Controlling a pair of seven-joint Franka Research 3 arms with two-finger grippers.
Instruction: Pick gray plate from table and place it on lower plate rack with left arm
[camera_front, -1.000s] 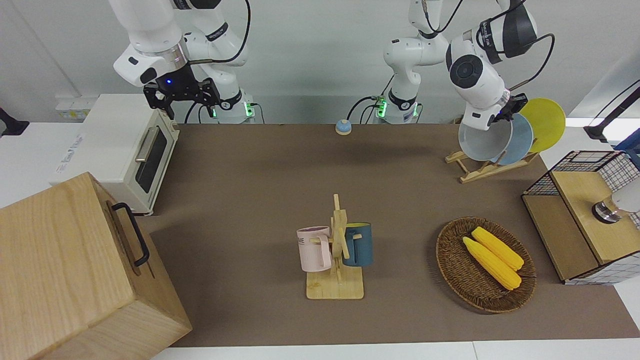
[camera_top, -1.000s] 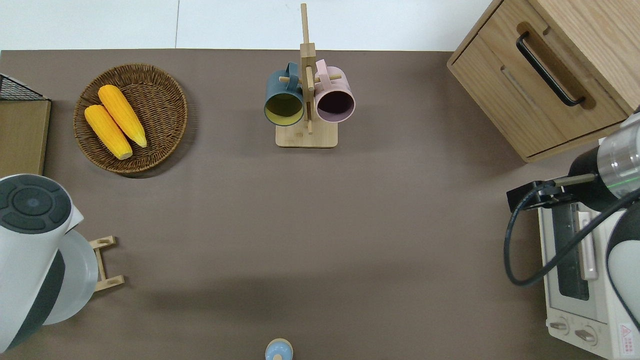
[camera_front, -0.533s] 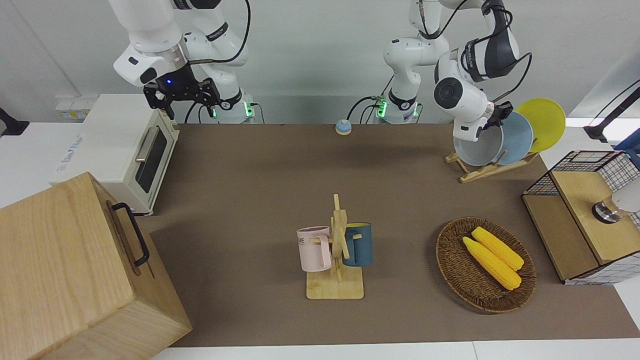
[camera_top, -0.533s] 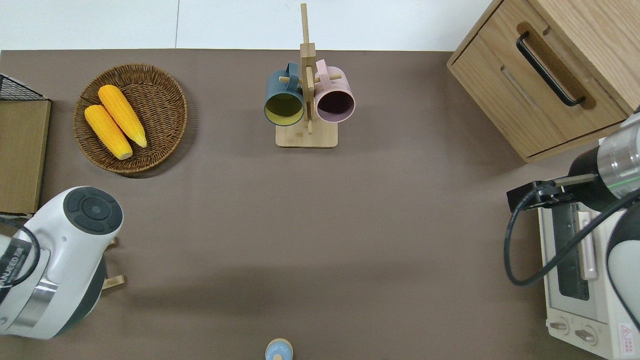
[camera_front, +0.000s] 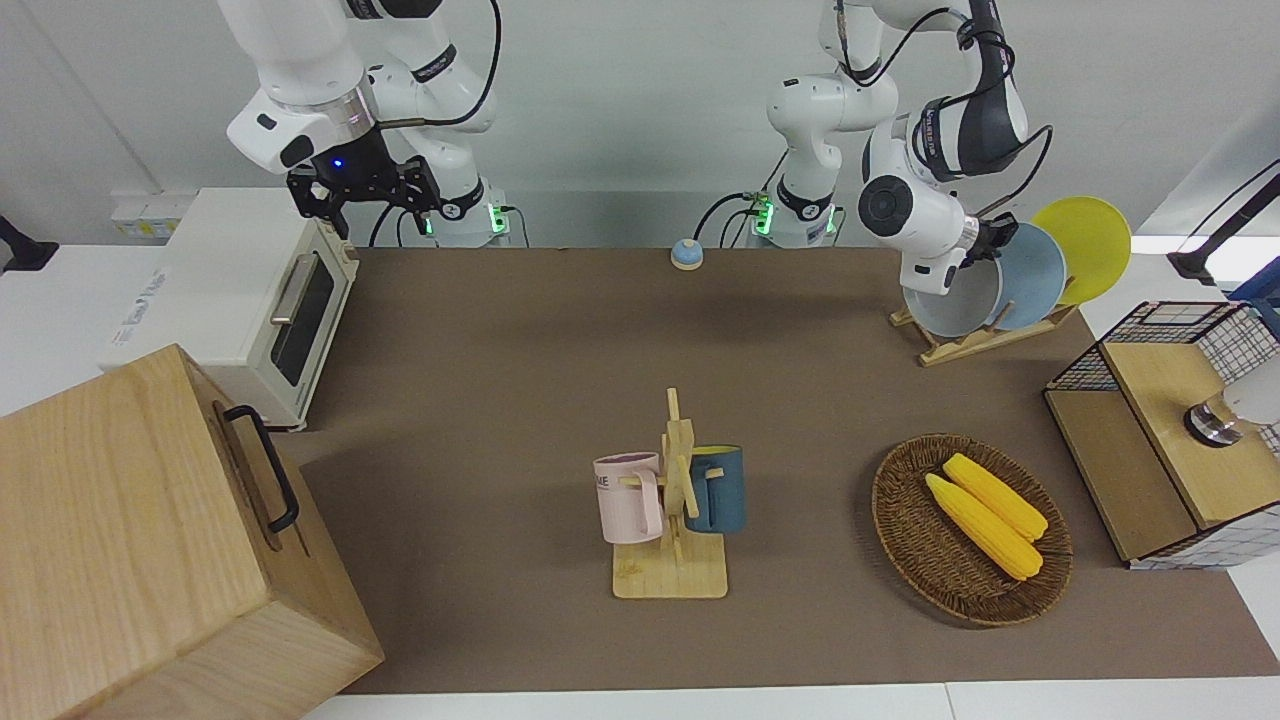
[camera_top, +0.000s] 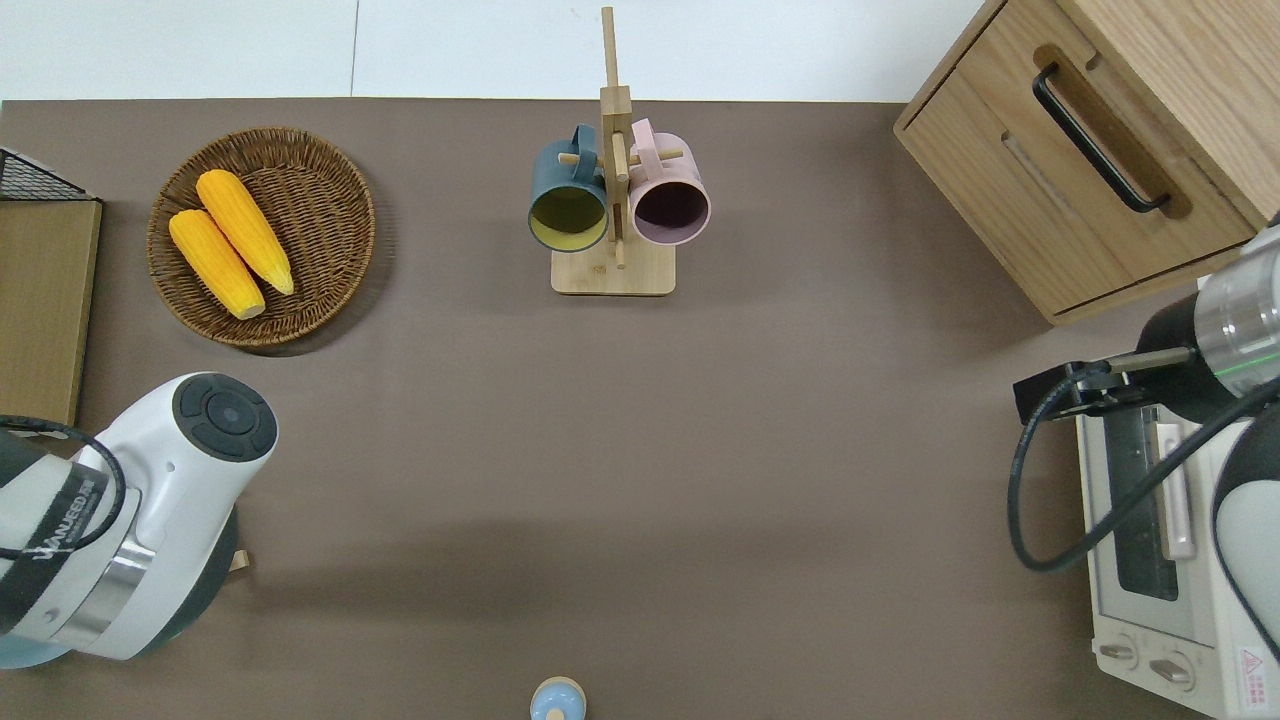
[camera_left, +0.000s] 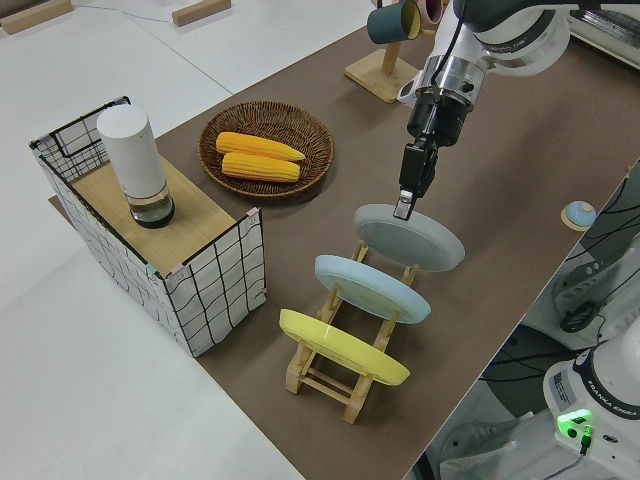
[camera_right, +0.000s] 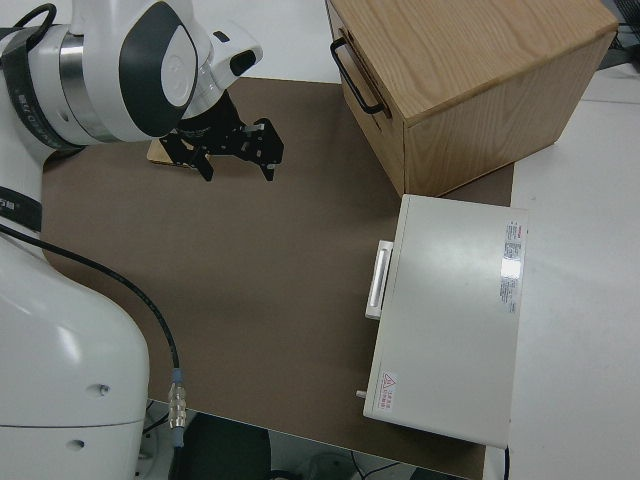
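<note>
The gray plate (camera_front: 948, 303) (camera_left: 420, 236) leans in the end slot of the lower plate rack (camera_front: 962, 345) (camera_left: 322, 378) that is nearest the middle of the table (camera_front: 520, 380). My left gripper (camera_front: 985, 246) (camera_left: 404, 205) comes down from above and is shut on the plate's upper rim. A sky-blue plate (camera_front: 1036, 275) (camera_left: 372, 288) and a yellow plate (camera_front: 1090, 245) (camera_left: 340, 345) fill the other two slots. In the overhead view my left arm (camera_top: 150, 500) hides the rack and plates. My right gripper (camera_front: 365, 195) (camera_right: 235, 150) is parked and open.
A wicker basket (camera_front: 905, 540) with two corn cobs and a wire crate (camera_front: 1170, 420) holding a white cylinder lie farther from the robots than the rack. A mug stand (camera_front: 672, 500), a toaster oven (camera_front: 250, 300), a wooden cabinet (camera_front: 150, 540) and a small blue bell (camera_front: 686, 254) also stand on the table.
My left arm has swung toward the table's middle and come down, lowering the gray plate into the rack's end slot. The right arm has not moved.
</note>
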